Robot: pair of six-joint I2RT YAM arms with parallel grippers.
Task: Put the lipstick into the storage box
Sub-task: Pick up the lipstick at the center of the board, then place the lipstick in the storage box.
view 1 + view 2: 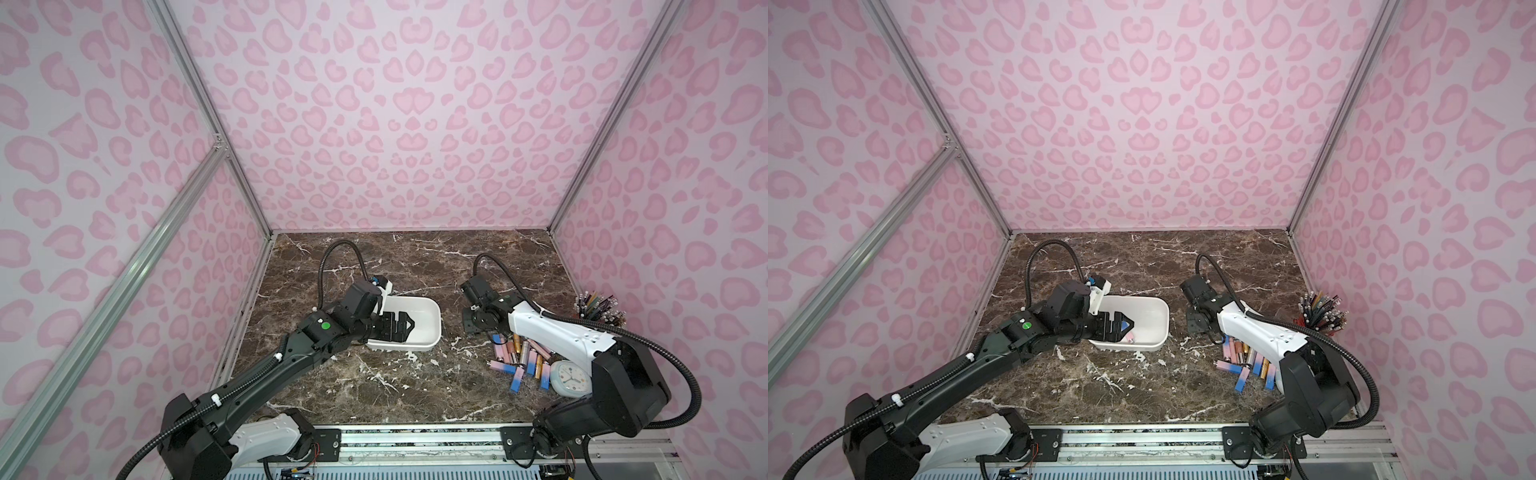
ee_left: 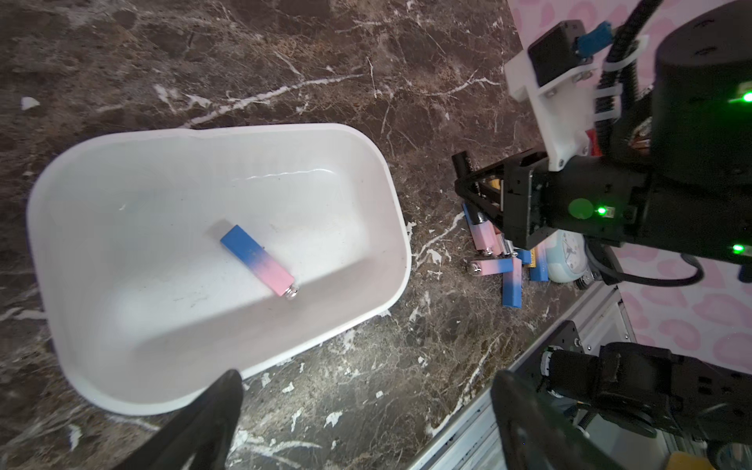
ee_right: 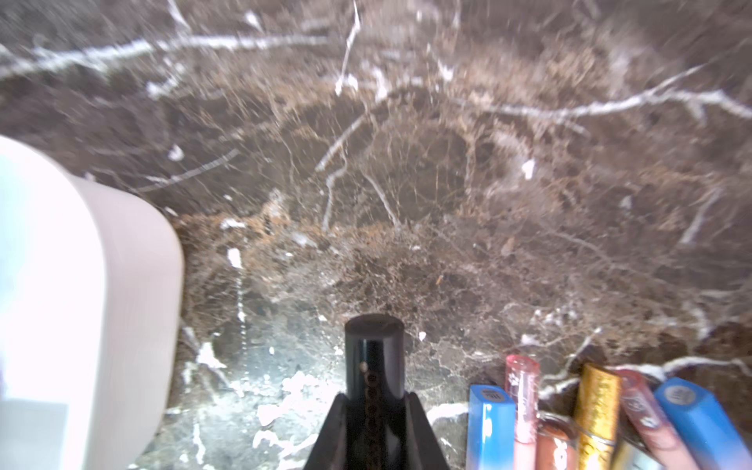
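Observation:
The white storage box sits left of centre on the marble table. One blue-and-pink lipstick lies flat on its floor. My left gripper hangs open over the box's near-left part, holding nothing. My right gripper is shut on a black lipstick tube, just above the table at the left end of a pile of lipsticks.
A pale blue clock lies just right of the pile, under my right arm. A cup of pencils stands by the right wall. Pink patterned walls close off three sides. A metal rail runs along the front edge.

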